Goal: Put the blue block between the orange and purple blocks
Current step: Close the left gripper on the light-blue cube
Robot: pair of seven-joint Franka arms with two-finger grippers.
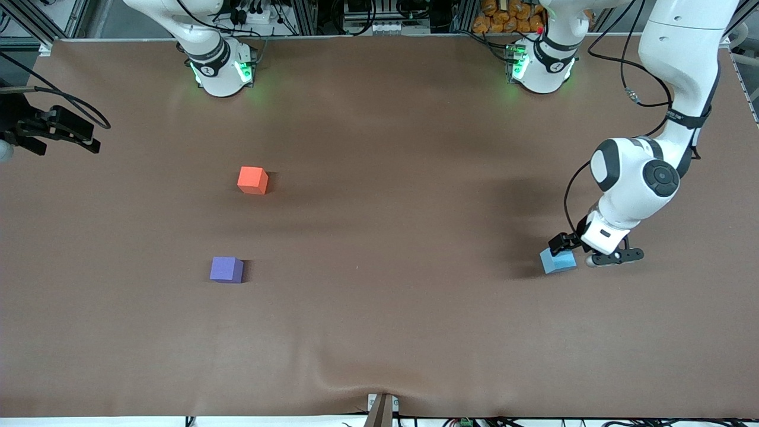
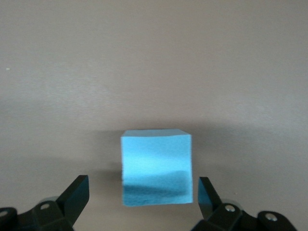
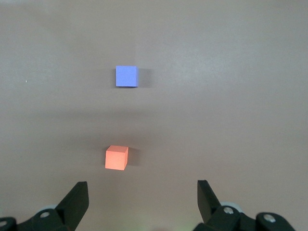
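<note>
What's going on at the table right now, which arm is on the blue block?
The left end effector is coming down to the blue block near the left arm's end of the table, fingers open above it, not yet around it. The orange block and purple block sit apart toward the right arm's end, the purple one nearer the front camera, with the gap between them free. The right end effector waits open, high over that end.

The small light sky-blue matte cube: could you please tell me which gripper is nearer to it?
Left. The left gripper is a little above the small light sky-blue matte cube, fingers open, not yet down around it. The right gripper waits open at the right arm's end of the table.
</note>
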